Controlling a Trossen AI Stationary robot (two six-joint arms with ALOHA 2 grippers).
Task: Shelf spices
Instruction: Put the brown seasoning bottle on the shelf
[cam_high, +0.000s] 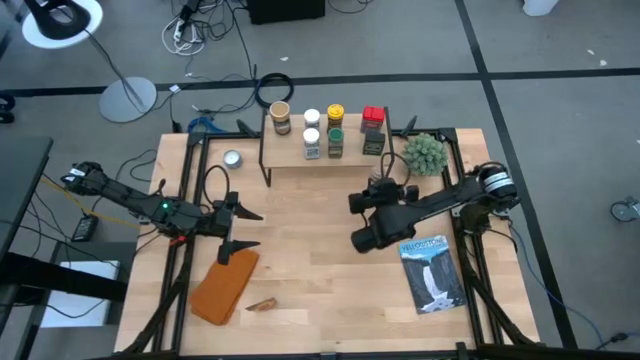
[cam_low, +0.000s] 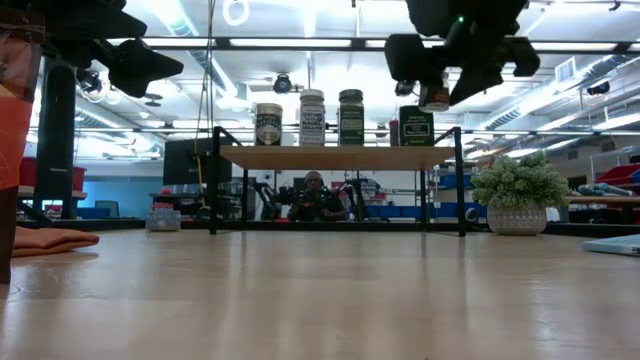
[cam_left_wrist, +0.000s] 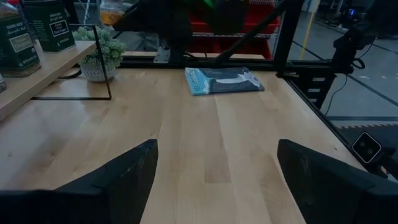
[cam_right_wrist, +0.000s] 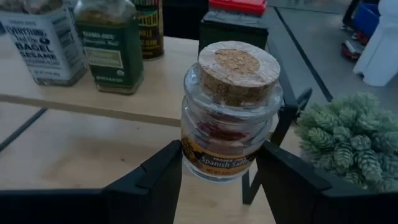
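Note:
The shelf (cam_high: 320, 152), a wooden top on thin black legs, stands at the table's far middle. Several spices stand upright on it, among them a tan-topped jar (cam_high: 281, 118), a yellow-topped one (cam_high: 335, 114) and a red-topped tin (cam_high: 373, 120). In front of the shelf's right end my right gripper (cam_high: 384, 186) is shut on a small glass jar with a cork top (cam_right_wrist: 231, 112), which also shows high in the low view as the jar (cam_low: 435, 97). My left gripper (cam_high: 250, 229) waits open over the table's left part, nothing between its fingers (cam_left_wrist: 127, 180). My right gripper pinches the cork-topped jar's lower body, at its label (cam_right_wrist: 186, 152), between its two fingers (cam_right_wrist: 155, 180). The fingers come from the table's near side, slanting slightly down toward the shelf. The jar stands nearly upright, cork up, lifted clear of table and shelf.
A spiky green plant ball (cam_high: 424, 152) in a pot sits right of the shelf. A blue booklet (cam_high: 433, 272) lies at the near right, an orange cloth (cam_high: 225, 285) and a small brown piece (cam_high: 262, 304) at the near left, a flat silver tin (cam_high: 233, 158) left of the shelf.

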